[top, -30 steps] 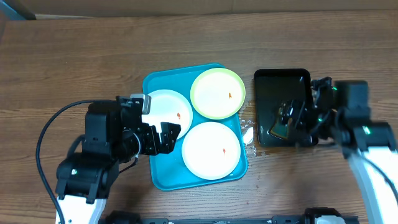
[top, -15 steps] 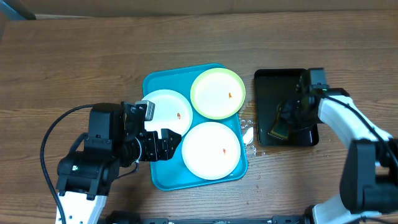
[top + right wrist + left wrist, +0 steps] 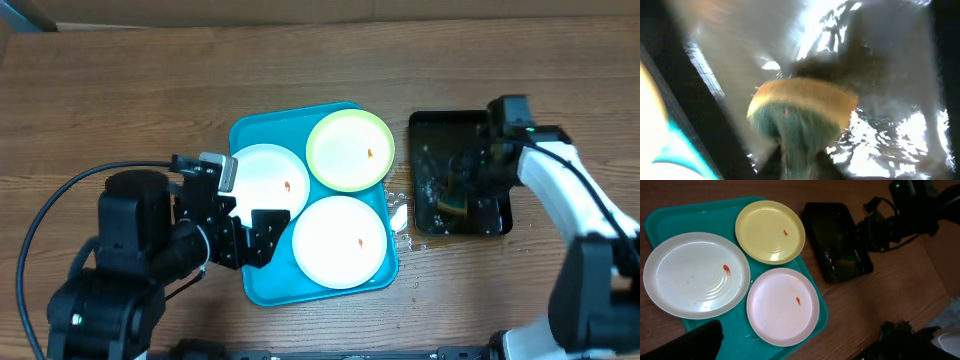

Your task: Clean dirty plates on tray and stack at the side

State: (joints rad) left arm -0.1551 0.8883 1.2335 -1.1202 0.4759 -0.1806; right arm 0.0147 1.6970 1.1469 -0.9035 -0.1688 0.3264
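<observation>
The blue tray (image 3: 250,285) sits mid-desk (image 3: 120,90) with all three plates in it: a white plate (image 3: 262,178) at its left, a green plate (image 3: 350,150) at the far right corner, and a second white plate (image 3: 340,242) at the near right. Each bears an orange speck. The left fingers (image 3: 695,340) hang spread wide over the tray's left rim, holding nothing. The right fingers (image 3: 472,182) are down in the wet black tray (image 3: 430,130), seemingly pinched on a yellow-green sponge (image 3: 800,112), though that view is blurred.
</observation>
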